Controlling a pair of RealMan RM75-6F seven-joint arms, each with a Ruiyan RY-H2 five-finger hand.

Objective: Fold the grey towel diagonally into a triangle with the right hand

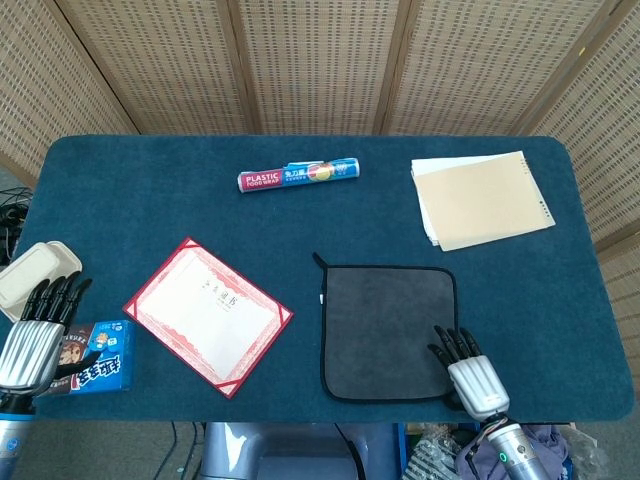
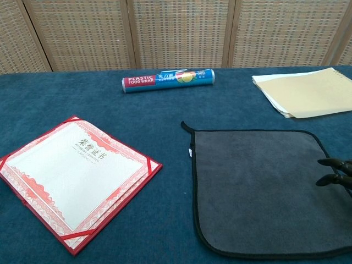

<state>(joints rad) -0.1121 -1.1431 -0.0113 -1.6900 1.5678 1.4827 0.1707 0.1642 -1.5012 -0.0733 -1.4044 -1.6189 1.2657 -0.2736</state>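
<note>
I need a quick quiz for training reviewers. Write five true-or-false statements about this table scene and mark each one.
1. The towel lies flat and unfolded. True.
2. The right hand is at the towel's near right corner. True.
3. The plastic wrap roll rests on the towel. False: it lies apart from it, toward the far side of the table.
4. The left hand holds the certificate. False: it is at the table's left edge, apart from the certificate.
5. The paper stack sits at the far right of the table. True.
</note>
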